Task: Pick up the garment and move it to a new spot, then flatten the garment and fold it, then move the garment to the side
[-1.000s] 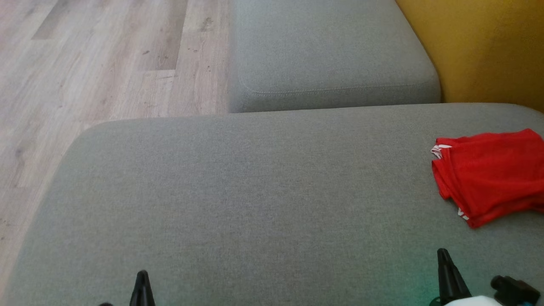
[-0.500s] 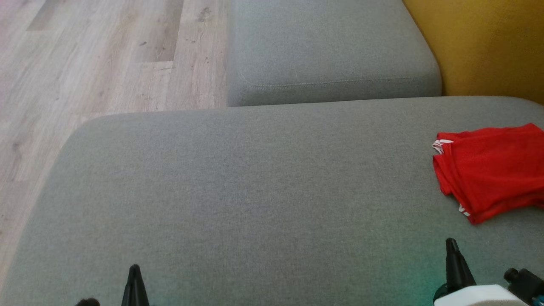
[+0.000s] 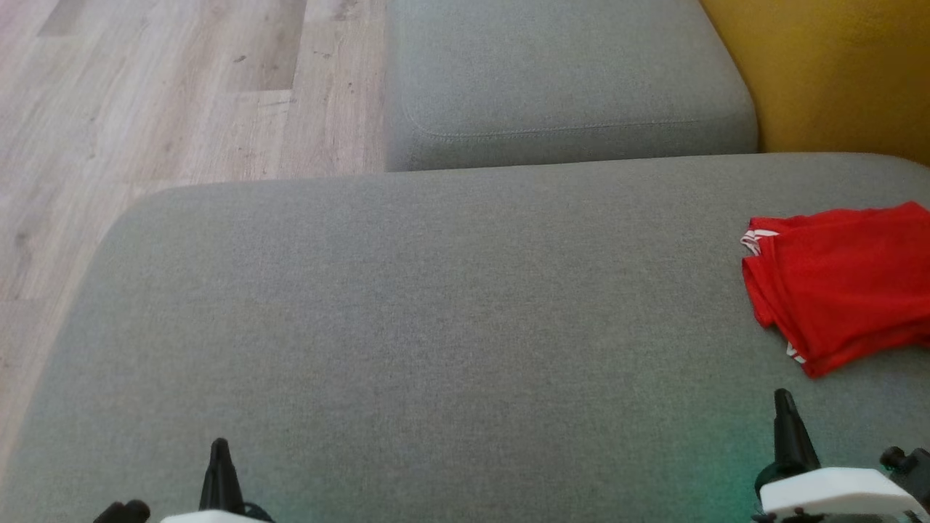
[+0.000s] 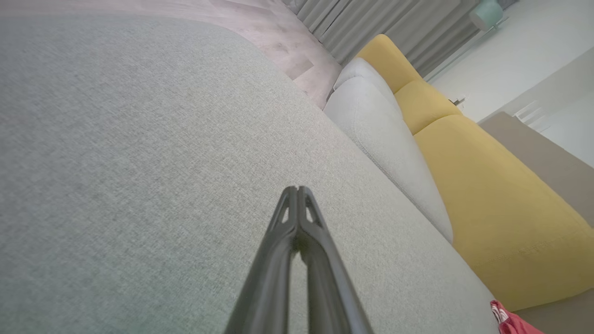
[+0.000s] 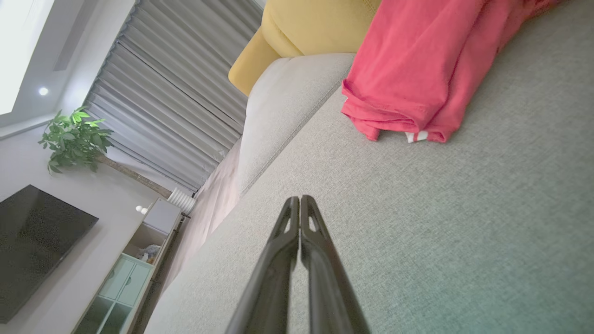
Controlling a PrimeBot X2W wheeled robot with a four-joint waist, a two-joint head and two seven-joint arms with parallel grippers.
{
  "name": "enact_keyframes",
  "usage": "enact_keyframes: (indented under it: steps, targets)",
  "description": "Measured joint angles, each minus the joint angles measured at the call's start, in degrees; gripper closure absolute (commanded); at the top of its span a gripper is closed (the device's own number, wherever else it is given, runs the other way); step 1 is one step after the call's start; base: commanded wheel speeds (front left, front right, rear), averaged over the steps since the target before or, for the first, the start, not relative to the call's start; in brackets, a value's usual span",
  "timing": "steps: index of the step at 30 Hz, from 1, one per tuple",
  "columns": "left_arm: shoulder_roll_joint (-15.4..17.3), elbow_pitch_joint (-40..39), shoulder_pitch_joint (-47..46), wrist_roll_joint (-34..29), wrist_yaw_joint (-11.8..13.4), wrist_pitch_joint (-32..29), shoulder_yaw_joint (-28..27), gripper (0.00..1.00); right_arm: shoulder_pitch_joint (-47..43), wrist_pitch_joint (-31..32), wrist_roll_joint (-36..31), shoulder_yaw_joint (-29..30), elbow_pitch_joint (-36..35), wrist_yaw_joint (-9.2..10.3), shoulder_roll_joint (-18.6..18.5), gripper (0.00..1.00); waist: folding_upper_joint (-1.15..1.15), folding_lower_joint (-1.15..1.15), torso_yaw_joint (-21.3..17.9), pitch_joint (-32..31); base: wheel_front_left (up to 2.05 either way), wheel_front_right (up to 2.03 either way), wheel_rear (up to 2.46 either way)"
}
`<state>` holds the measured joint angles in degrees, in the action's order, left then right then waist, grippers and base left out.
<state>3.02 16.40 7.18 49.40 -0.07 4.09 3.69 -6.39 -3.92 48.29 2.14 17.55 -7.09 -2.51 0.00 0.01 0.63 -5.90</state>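
Red garment (image 3: 843, 283) stays folded aside on the sofa (image 3: 436, 327); we seem finished, left gripper (image 4: 297, 188) and right gripper (image 5: 297, 198) clenched empty.

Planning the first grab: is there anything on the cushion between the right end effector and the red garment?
Nothing visible does: only bare grey cushion lies between the shut right end effector and the red garment.
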Motion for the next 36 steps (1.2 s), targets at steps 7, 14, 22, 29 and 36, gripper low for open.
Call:
enact_keyframes:
  steps: [7,14,22,29,36]
  targets:
    - [-0.02,-0.04,-1.63,4.74,-0.67,-1.08,-0.47,1.00,0.80,1.00,4.79,0.45,-0.05,0.00,0.00,1.00,0.00,0.00,-0.07,0.68,0.00,0.00,0.00]
    - [-0.04,-0.09,-2.29,9.45,-1.52,-2.20,-1.86,1.00,2.37,2.20,9.57,1.00,-0.24,0.00,0.01,1.00,0.00,0.00,-0.14,1.36,0.00,0.00,0.00]
    - [-0.07,-0.15,-4.09,15.44,-2.53,-3.80,-2.59,1.00,2.98,3.69,15.75,1.94,-0.27,0.00,0.01,1.00,0.00,-0.01,-0.23,2.23,0.00,0.00,0.00]
    - [-0.11,-0.18,-4.65,20.12,-3.49,-4.94,-3.77,1.00,4.74,4.79,20.57,2.42,-0.45,0.00,0.01,1.00,0.00,-0.01,-0.30,2.91,0.00,0.00,0.00]
    - [-0.14,-0.19,-6.12,24.82,-4.04,-6.13,-4.32,1.00,5.03,5.99,25.38,3.13,-0.46,0.00,0.01,1.00,0.00,0.00,-0.37,3.59,0.00,0.00,0.00]
